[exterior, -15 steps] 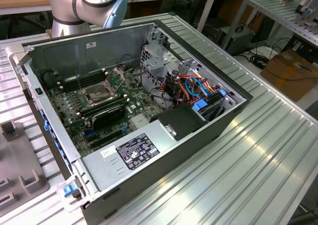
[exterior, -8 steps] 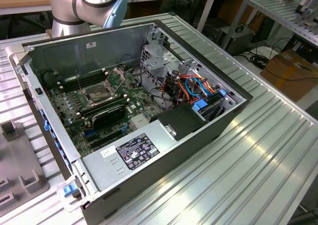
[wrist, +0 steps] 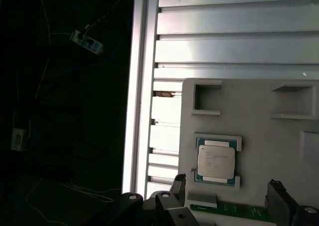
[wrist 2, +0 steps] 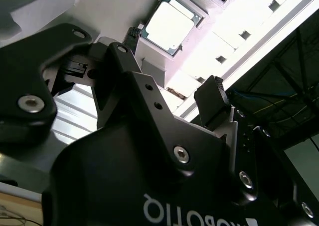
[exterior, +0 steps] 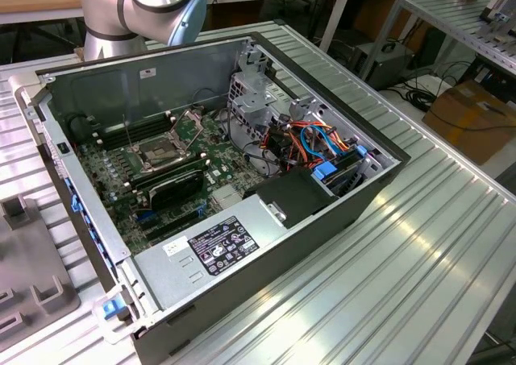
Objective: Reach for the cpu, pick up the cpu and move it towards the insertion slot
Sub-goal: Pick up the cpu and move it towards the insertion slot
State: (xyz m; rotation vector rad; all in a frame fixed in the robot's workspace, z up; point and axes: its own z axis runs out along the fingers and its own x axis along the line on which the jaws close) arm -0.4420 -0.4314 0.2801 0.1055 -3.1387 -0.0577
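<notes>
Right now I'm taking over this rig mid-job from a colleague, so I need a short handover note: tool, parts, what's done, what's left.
Tool: open and empty, close to the cpu but not touching it.
Cpu: lies flat, metal face up, in a recess of the grey holder.
Insertion slot: on the board inside the open computer case; its centre looks dark, with no chip in it.
Done: the tool is at the cpu.
Left: the cpu is not yet gripped, lifted or carried towards the slot.
</notes>
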